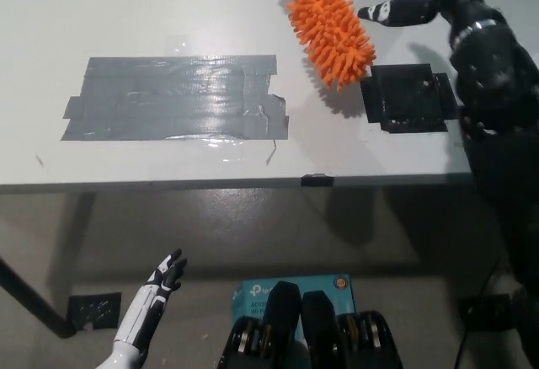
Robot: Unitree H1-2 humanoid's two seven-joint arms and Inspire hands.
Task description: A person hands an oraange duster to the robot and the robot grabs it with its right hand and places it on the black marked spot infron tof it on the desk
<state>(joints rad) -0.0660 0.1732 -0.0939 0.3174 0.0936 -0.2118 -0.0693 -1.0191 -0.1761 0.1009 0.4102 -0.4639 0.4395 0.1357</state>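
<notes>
Left hand point(162, 278): we see it low at near left, below the desk point(168, 15) edge, fingers apart, holding nothing.
Grey tape point(175, 98): flat on the desk, left of centre.
Duster point(329, 29): orange, at the far side, tilted (handle runs off the top), just left of the black mark point(410, 98).
Right hand point(421, 2): far right, fingers spread wide beside the duster, not gripping it.
</notes>
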